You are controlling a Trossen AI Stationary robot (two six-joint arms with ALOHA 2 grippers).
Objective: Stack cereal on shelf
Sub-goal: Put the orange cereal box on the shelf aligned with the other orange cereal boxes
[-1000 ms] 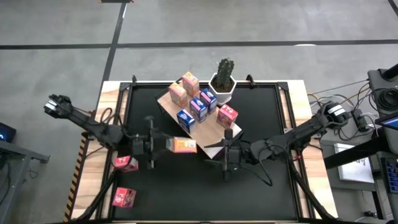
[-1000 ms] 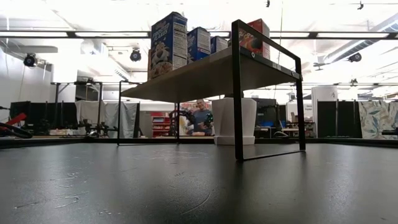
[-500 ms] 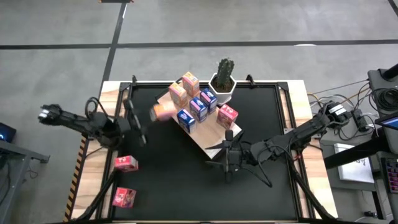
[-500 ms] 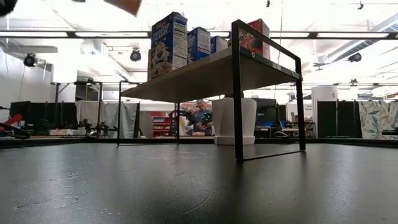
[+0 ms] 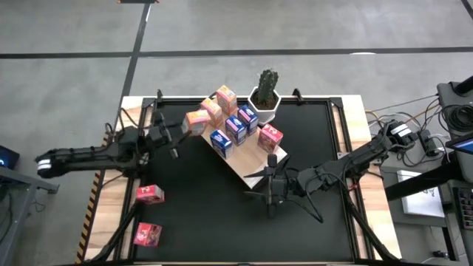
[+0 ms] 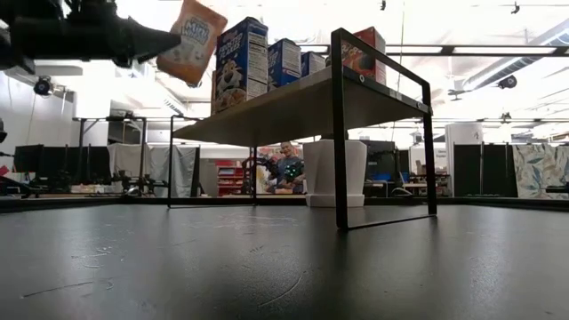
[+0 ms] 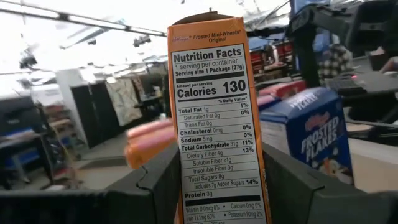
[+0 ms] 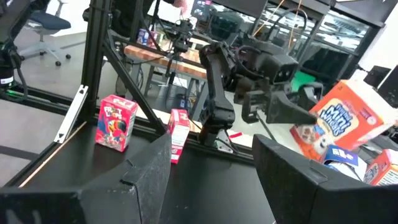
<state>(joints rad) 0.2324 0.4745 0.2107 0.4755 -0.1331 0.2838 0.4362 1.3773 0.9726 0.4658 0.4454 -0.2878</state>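
My left gripper [image 5: 179,132] is shut on an orange cereal box [image 5: 196,122] and holds it in the air at the left end of the shelf [image 5: 247,166]. In the low view the box [image 6: 191,40] hangs tilted beside the shelf board [image 6: 293,102]. That light-wood board stands on black frame legs [image 6: 340,133]. Several blue, orange and pink boxes stand upright on it, among them a blue one [image 5: 220,142]. My right gripper [image 5: 270,179] is open, low by the shelf's near corner. Two pink boxes [image 5: 150,193] [image 5: 147,234] stand on the black mat near its left edge. My left gripper pinches the orange box between its two fingers [image 7: 155,186], one on each broad face, near one end [image 7: 217,205]; the nutrition panel [image 7: 214,112] faces the wrist camera. The fingers come about level from the table's left. The box is lifted clear and tilted.
A white potted cactus [image 5: 266,94] stands at the shelf's far end. The black mat [image 5: 199,214] lies between the arms. The right wrist view shows both pink boxes [image 8: 117,121] [image 8: 179,134] and the left arm. A person sits in the room behind [image 6: 286,169].
My left gripper, still shut on the orange box, has swung from the table's middle toward the far edge and the shelf's left end. The box has come into the low view from above and now hangs tilted beside the blue box.
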